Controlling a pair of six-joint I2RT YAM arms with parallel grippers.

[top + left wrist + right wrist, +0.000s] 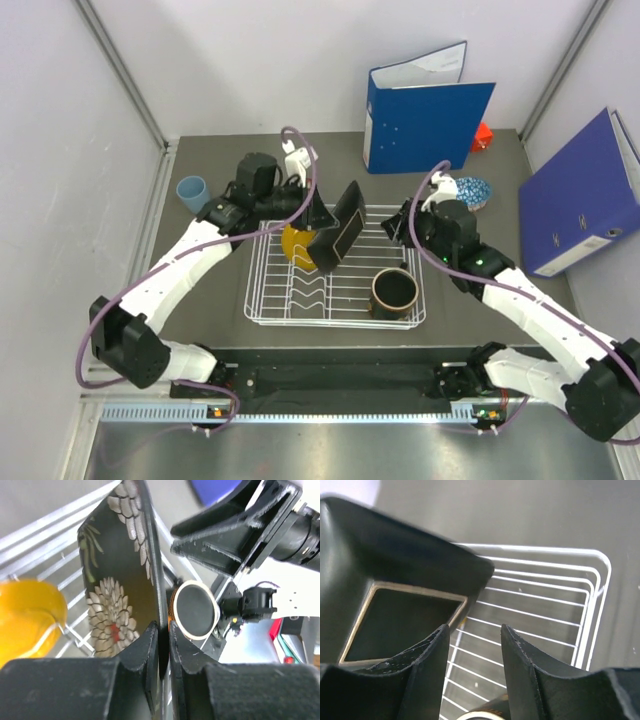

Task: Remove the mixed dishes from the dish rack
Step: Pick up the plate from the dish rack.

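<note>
Left jaws clamp the plate [338, 238] by its rim to lift it from the rack [312, 292]; right jaws gape empty nearby.

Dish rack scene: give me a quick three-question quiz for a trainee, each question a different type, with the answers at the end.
1. True or false: the left gripper is shut on the rim of the black square plate.
2. Which dish stands on the table, outside the dish rack? A. small yellow dish B. dark brown mug C. light blue cup
3. Fill in the blank: the fingers of the right gripper stand ____, holding nothing.

Key: 1 true; 2 C; 3 open.
</note>
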